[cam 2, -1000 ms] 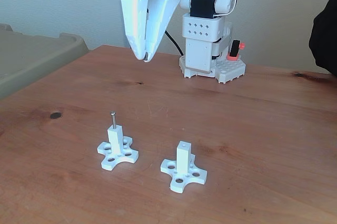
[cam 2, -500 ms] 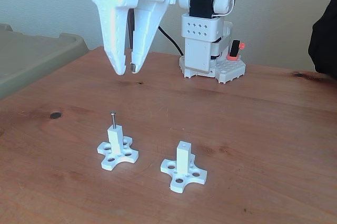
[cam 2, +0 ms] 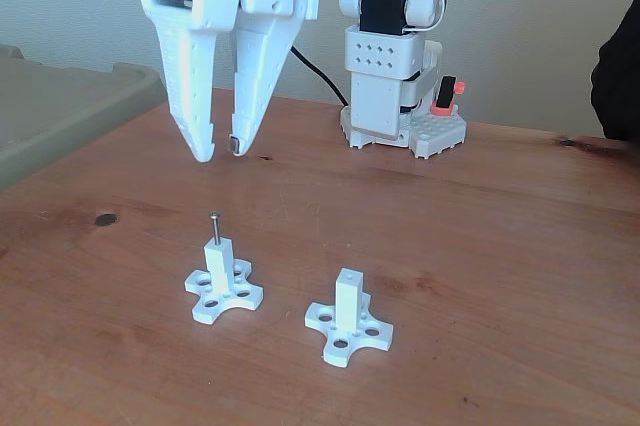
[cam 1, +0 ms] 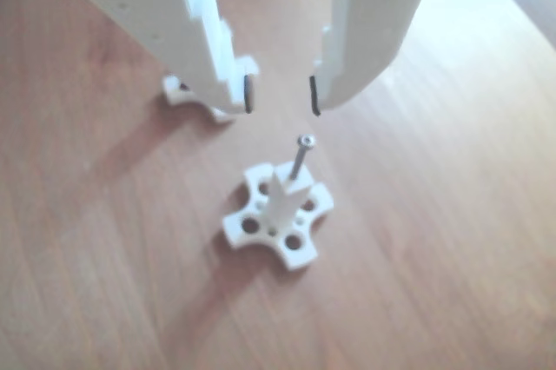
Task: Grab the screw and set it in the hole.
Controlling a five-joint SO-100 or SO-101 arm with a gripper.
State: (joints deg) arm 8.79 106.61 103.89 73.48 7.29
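Above the screw [cam 2: 214, 227], which stands upright in the left post [cam 2: 220, 268] in the fixed view, the gripper [cam 2: 221, 150] hangs released, grasping nothing.

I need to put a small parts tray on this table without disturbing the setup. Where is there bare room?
Free: the wood right of the empty post, out to the table's right edge, and the front strip below both posts. Crowded: around the post holding the screw, where the open gripper hangs above, and the back by the arm's base.

Parted gripper [cam 2: 221, 151] hovers above screw [cam 2: 214, 227] in post [cam 2: 220, 264]
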